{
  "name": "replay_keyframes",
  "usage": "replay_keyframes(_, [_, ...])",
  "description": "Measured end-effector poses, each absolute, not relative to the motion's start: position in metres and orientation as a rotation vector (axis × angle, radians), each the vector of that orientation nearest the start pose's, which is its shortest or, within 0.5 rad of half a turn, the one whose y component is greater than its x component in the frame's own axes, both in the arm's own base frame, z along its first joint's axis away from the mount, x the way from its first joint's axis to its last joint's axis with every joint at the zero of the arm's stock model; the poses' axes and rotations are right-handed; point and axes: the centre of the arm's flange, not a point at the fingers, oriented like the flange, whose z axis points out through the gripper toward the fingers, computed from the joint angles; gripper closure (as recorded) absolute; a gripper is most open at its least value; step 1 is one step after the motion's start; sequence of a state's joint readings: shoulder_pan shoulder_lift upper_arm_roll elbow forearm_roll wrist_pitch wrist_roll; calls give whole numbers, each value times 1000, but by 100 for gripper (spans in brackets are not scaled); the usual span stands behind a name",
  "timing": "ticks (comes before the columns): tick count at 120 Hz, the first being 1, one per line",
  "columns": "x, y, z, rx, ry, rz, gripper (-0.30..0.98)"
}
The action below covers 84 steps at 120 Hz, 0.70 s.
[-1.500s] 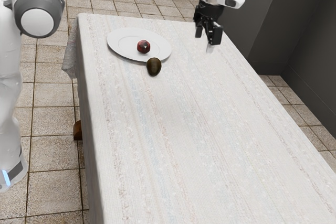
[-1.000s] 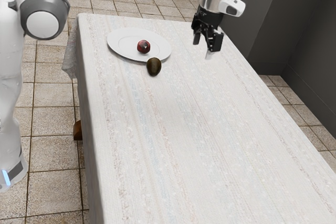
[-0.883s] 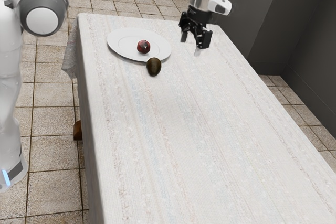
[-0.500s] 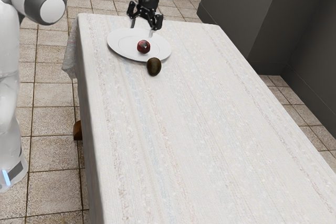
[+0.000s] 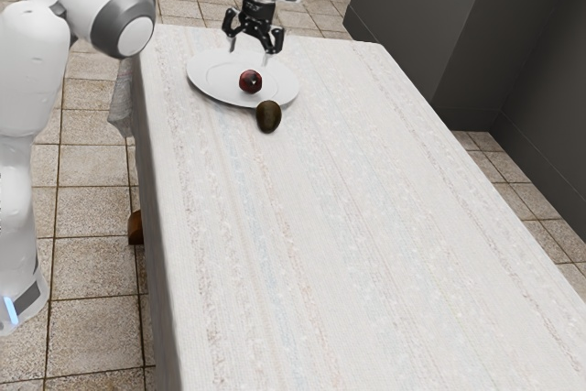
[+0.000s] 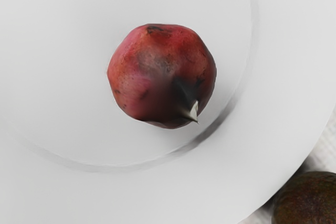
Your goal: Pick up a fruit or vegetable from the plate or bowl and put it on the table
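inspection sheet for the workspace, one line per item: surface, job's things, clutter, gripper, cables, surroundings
surface: pale, faintly striped, cloth-covered table
job's things: round white plate on the table, with a round red fruit with darker patches on it
clutter: dark brown-green oval fruit on the cloth, right by the plate's rim; whether they touch, I cannot tell
gripper: black two-finger gripper, open, fingers apart above the plate, holding nothing
cables: nothing seen
surroundings: beige square-tiled floor; dark grey wall beyond the table
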<state>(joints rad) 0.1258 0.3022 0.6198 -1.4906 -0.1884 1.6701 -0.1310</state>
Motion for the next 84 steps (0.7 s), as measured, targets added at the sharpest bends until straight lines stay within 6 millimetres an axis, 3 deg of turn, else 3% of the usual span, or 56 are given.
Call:
replay_keyframes(14, [508, 386, 505, -2862, -1390, 117, 0])
replay_keyframes(43, [492, 417, 487, -2822, -1484, 141, 0])
replay_keyframes(84, [521, 414, 474, -2836, -1466, 103, 0])
